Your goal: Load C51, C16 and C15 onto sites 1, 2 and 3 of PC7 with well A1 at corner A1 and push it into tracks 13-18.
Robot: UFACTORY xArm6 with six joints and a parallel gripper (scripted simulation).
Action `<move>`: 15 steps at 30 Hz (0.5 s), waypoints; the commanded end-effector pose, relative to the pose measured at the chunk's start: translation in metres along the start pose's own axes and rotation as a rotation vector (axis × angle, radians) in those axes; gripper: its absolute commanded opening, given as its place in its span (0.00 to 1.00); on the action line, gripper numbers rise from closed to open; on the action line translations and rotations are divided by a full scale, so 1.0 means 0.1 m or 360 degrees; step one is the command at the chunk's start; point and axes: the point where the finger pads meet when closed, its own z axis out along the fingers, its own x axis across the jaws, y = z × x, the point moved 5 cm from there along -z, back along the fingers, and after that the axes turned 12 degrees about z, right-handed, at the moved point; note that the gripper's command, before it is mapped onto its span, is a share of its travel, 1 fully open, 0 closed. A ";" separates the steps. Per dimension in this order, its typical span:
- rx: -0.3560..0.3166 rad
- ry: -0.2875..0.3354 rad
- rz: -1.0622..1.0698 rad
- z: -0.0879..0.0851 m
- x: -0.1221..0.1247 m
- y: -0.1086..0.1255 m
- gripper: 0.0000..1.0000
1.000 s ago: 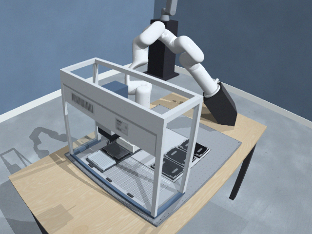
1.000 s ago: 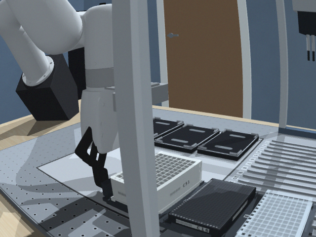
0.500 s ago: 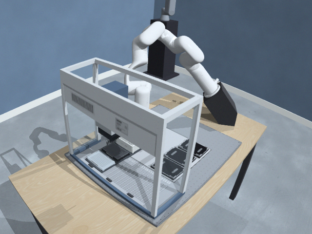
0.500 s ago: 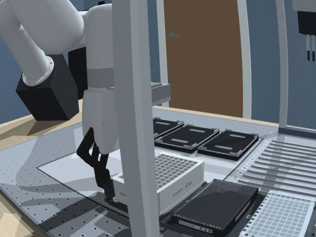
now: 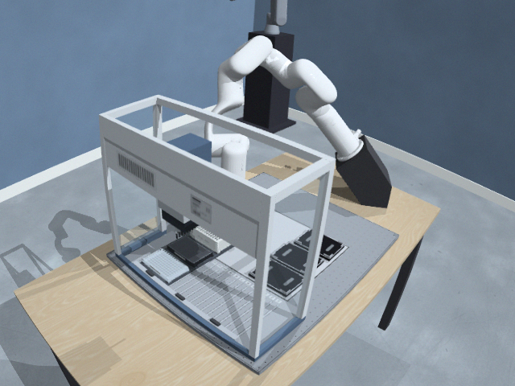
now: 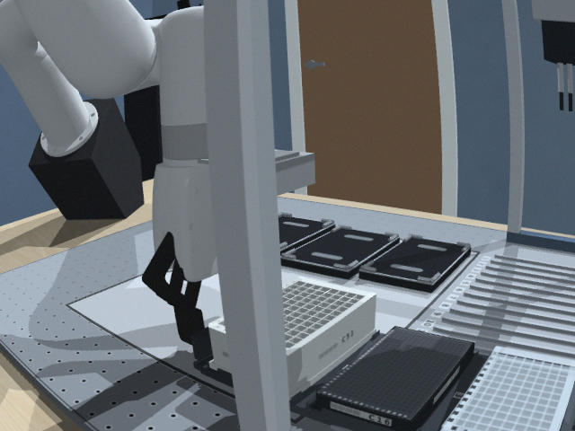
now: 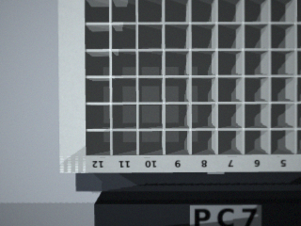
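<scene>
Loaded carrier PC7 (image 6: 296, 403) lies on the apron (image 6: 129, 306), long axis toward the rails (image 6: 510, 296); the gripper (image 6: 204, 356), closed on its handle end beside C51 (image 6: 324, 320), is pushing it.

White gridded C51 (image 6: 324, 320) lies beside the black pincer (image 6: 195, 324); beyond it, black fine-gridded C16 (image 6: 399, 371), then white C15 (image 6: 515, 394).

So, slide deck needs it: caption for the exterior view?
Closed hand gripping loaded carrier: C51, C16 and a clear plate aboard.
</scene>
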 end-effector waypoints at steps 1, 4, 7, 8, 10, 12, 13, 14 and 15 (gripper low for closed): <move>0.0005 -0.0002 0.0001 -0.01 0.00 -0.02 0.82; 0.0005 -0.0002 0.0001 -0.01 -0.01 -0.03 0.82; 0.0005 -0.0002 0.0001 -0.01 -0.01 -0.04 0.82; 0.0005 -0.0002 0.0001 -0.01 -0.01 -0.05 0.82; 0.0005 -0.0002 0.0001 -0.01 -0.01 -0.05 0.82; 0.0005 -0.0002 0.0001 -0.01 -0.01 -0.04 0.82; 0.0005 -0.0002 0.0001 -0.01 -0.01 -0.04 0.82; 0.0005 -0.0002 0.0001 -0.01 -0.01 -0.04 0.82; 0.0005 -0.0002 0.0001 -0.01 -0.01 -0.04 0.82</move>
